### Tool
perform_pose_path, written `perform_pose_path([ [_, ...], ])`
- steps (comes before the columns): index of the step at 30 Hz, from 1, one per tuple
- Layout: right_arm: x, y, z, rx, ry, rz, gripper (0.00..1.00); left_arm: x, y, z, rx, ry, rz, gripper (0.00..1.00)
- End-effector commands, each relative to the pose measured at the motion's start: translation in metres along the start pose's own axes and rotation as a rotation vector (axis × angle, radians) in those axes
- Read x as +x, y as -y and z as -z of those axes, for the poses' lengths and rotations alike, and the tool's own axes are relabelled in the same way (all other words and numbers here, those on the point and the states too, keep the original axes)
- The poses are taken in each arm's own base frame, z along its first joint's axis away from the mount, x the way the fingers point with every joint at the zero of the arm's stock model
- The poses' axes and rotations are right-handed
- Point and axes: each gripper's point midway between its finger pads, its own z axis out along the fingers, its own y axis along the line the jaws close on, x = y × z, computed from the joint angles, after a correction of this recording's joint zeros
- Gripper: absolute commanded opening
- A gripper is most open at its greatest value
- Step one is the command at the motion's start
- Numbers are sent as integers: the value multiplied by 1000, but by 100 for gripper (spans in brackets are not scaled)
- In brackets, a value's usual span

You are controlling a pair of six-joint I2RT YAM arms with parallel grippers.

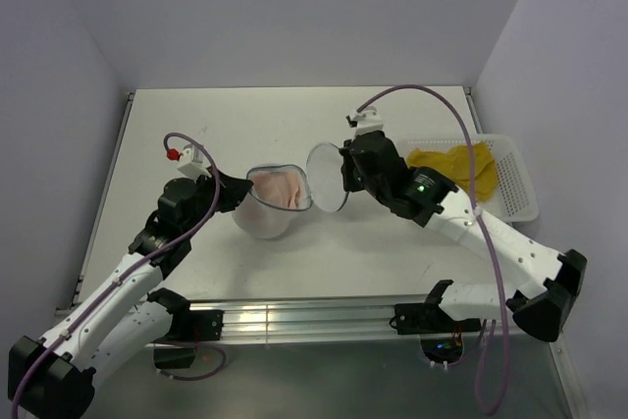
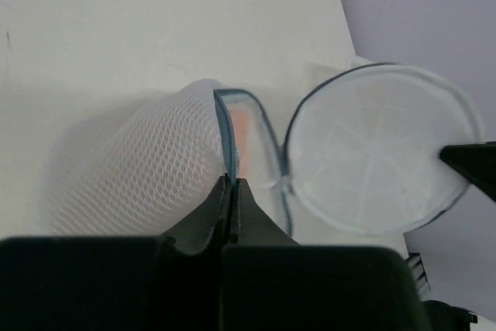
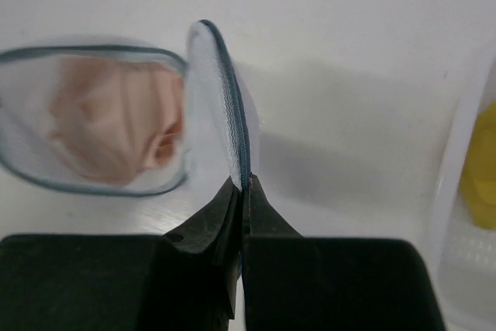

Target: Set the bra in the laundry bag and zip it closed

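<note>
Left pincer (image 2: 232, 185) clamped on laundry bag (image 2: 132, 168) rim, right pincer (image 3: 243, 185) clamped on lid (image 3: 221, 102): fold lid toward left pincer, over bra (image 3: 108, 114).

The left arm (image 1: 118, 291) and the right arm (image 1: 505, 242) are made of white links with rows of small dark dots, joined by black joints. A thin purple-grey cable (image 1: 201, 208) runs along each arm in loops, and the left one carries a small red part (image 1: 173, 155). On the right arm a green light (image 1: 419, 184) shines. The left gripper (image 2: 231, 187) and the right gripper (image 3: 242, 184) have black fingers (image 2: 203, 218) that become narrow at the tips.
</note>
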Motion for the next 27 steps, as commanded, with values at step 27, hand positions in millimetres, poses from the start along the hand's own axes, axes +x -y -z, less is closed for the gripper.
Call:
perform_pose_path([
  [27, 57, -23, -51, -236, 38, -327, 0, -62, -19, -28, -90, 149, 58, 0],
])
